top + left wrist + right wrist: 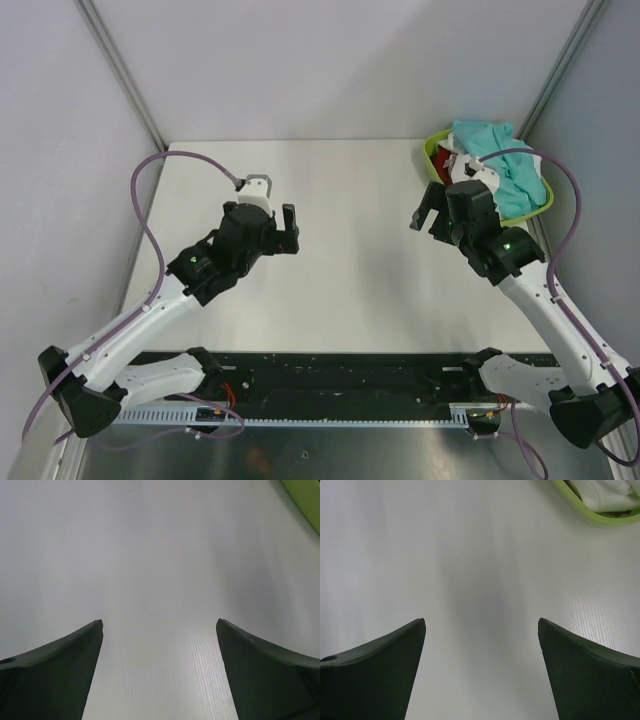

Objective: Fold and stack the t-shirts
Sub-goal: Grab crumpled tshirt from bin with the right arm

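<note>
Lime-green basin (430,152). In basin: teal t-shirt (500,150), white t-shirt (602,492), red t-shirt (447,172). Beside basin: white table (350,270), faint grain. My fingers (55,675) black, cables (145,220) purple.

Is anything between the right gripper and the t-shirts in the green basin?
Only the basin rim: the right gripper, jaws open, sits beside it over the table, and the t-shirts are heaped inside. From above, nothing visible blocks them.

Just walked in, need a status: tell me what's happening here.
Nothing is being handled yet. The t-shirts sit heaped in the green basin at the far right corner of the table. The left end effector and right end effector are both open and empty above the tabletop, the right one nearest the basin. No folding has begun.
</note>
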